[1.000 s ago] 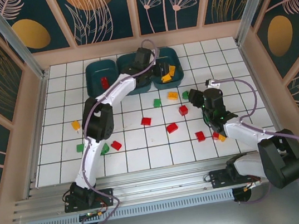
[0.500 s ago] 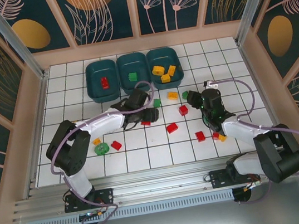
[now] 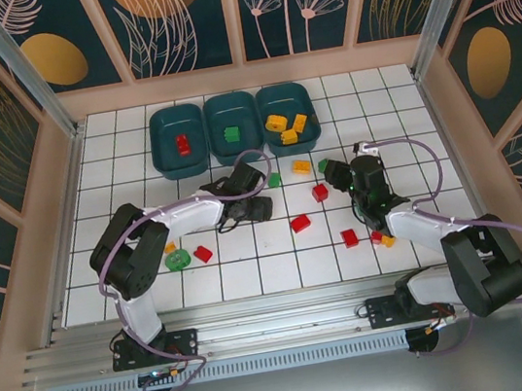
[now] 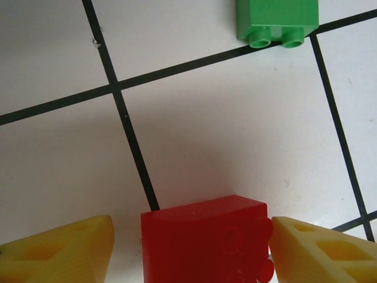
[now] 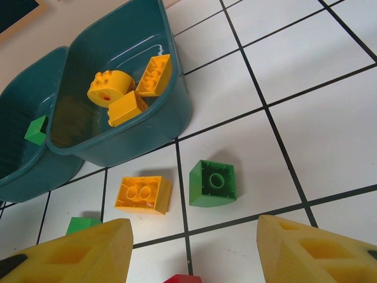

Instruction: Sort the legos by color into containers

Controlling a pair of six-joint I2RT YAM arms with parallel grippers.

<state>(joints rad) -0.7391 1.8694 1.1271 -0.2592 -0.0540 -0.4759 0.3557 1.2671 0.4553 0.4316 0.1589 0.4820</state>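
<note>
Three dark teal containers stand at the back: the left one [image 3: 168, 162] holds a red lego [image 3: 183, 145], the middle one [image 3: 242, 149] a green lego [image 3: 229, 133], the right one [image 3: 310, 139] yellow legos [image 3: 286, 125]. My left gripper [image 3: 248, 209] is low on the tiles. In the left wrist view it [image 4: 191, 253] is open astride a red lego [image 4: 203, 242]; the right finger [image 4: 324, 250] touches its studs and the left finger stands apart. My right gripper [image 5: 191, 253] is open and empty, short of a green lego [image 5: 213, 183] and a yellow lego [image 5: 143, 194].
Loose legos lie on the white tiles: green [image 3: 274, 180], yellow [image 3: 301, 165], red ones [image 3: 319, 192] [image 3: 301, 223] [image 3: 349, 237], and a red [image 3: 203, 253], green [image 3: 177, 259] and yellow [image 3: 169, 248] group near the left arm. A green lego [image 4: 277, 20] lies ahead of the left gripper.
The left arm swung back from over the containers down to the red lego on the tiles and settled astride it. The right arm barely moved.
</note>
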